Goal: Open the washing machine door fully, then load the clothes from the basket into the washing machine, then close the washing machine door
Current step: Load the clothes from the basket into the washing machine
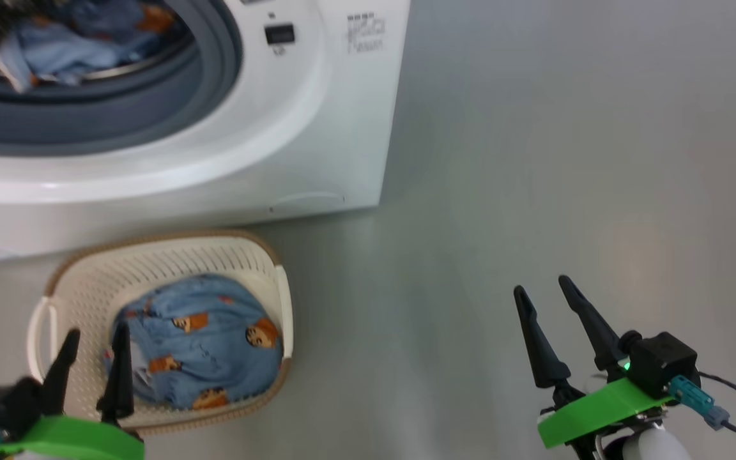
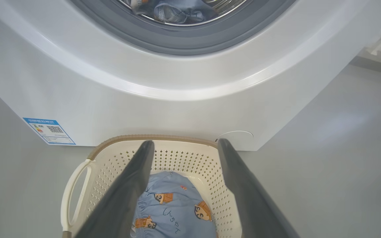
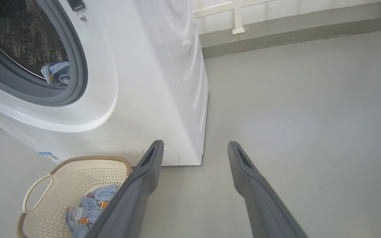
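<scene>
Head view: the left claw (image 1: 96, 332) hangs with its two dark fingers spread wide and empty, over the near end of the cream perforated plastic basket (image 1: 163, 255). The light blue bear-print clothes (image 1: 205, 338) lie just right of its fingertips. Ahead stands the big white front-loading washing machine (image 1: 317, 128), with a blue garment (image 1: 68, 48) in its drum. The right claw (image 1: 542, 286), equally wide and empty, hangs over the grey floor (image 1: 534, 160), well right of the basket.

Left wrist view: the clothes (image 2: 174, 205) lie between and below the left claw (image 2: 185, 142) fingers.

Right wrist view: the basket (image 3: 78, 175) sits left of the right claw (image 3: 196, 144).
</scene>
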